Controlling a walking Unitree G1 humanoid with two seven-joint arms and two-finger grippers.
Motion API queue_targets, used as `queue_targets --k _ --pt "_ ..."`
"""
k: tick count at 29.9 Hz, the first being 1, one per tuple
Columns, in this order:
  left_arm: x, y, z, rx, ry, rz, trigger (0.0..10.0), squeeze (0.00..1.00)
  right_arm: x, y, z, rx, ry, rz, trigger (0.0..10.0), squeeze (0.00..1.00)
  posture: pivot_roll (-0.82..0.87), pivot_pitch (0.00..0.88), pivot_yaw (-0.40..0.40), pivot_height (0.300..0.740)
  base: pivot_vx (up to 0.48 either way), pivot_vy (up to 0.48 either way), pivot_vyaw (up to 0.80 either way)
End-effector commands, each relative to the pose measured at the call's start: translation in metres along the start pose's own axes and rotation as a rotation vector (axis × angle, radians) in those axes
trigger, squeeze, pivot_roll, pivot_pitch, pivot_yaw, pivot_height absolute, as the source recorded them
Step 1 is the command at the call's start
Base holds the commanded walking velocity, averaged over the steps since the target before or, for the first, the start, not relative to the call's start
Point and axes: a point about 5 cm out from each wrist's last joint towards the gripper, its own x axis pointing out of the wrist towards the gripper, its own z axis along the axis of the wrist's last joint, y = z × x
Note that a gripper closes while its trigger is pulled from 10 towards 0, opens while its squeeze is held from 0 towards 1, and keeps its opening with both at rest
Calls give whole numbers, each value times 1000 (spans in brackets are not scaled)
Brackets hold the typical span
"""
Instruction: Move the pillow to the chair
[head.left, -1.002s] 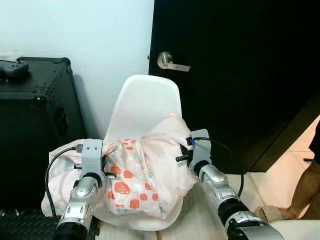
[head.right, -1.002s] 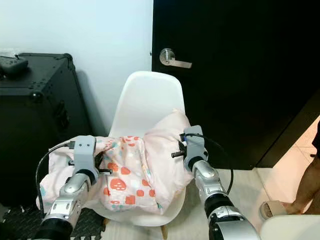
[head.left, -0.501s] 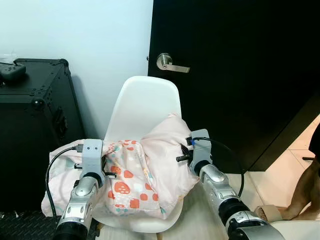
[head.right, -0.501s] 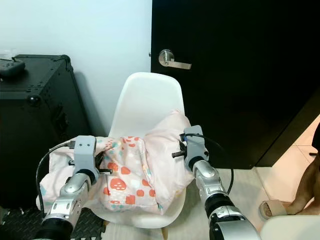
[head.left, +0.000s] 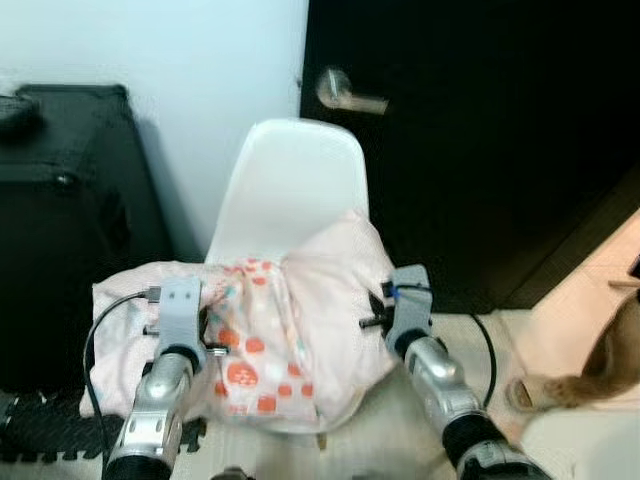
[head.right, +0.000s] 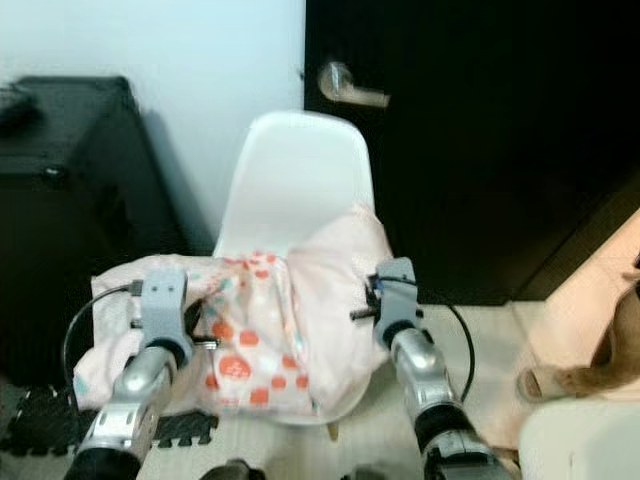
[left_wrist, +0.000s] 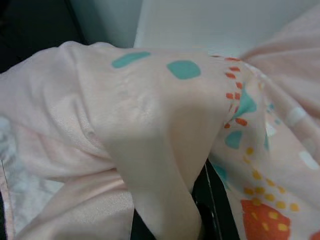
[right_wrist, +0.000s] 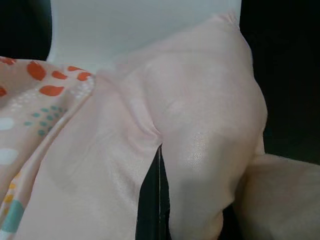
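Note:
A pale pink pillow (head.left: 310, 310) with orange and teal prints lies over the seat of a white shell chair (head.left: 290, 180), its left end hanging off the seat's side. My left gripper (head.left: 200, 335) is shut on the pillow's left part, with fabric bunched over its black fingers (left_wrist: 210, 212). My right gripper (head.left: 385, 305) is shut on the pillow's right end, where a fold of cloth is pinched between its fingers (right_wrist: 150, 200). Both arms reach in from the near side of the chair.
A tall black case (head.left: 60, 200) stands left of the chair. Behind it is a black door (head.left: 480, 150) with a silver lever handle (head.left: 345, 95). A black foam mat (head.left: 40, 430) lies at lower left. A person's foot in a slipper (head.left: 560, 385) is at right.
The whole picture has shifted and blurred, so the camera has moved. Both grippers still hold the pillow over the seat in the same way.

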Motion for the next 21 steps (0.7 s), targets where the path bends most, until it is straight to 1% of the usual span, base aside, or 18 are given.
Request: queue_targets --k 1,3,7,10,13,17,18,19,21 --pt "1 -3 13 30 -54 -23 10000 0 2 2 9 -2 -45 10 10000 0 1 217 -71 699 0 0 0" --pt "4 3 21 49 -74 -8 10000 0 3 3 12 3 -54 9 10000 0 -1 246 -70 699 0 0 0" --pt "6 6 28 72 -94 1 10000 0 3 1 14 7 -59 -4 10000 0 -1 257 -70 699 0 0 0" --pt "7 7 32 88 -106 2 10000 0 2 0 15 9 -62 -17 10000 0 -4 254 -68 699 0 0 0" --pt "8 6 39 127 -136 -12 10000 0 0 -2 18 11 -76 -36 10000 0 -7 246 -70 699 0 0 0" --pt "9 6 43 131 -147 -7 10000 0 -1 -4 20 7 -84 -45 10000 0 -4 240 -70 699 0 0 0" --pt "10 7 44 130 -151 -7 10000 0 -1 -7 25 -6 -118 -71 10000 0 -3 236 -69 699 0 0 0" --pt "10 7 44 130 -151 -7 10000 0 -1 -7 25 -6 -118 -71 10000 0 -3 236 -69 699 0 0 0" --pt "11 7 48 131 -164 -12 10000 0 -1 -15 36 -10 -177 -131 10000 0 -11 232 -66 699 0 0 0"
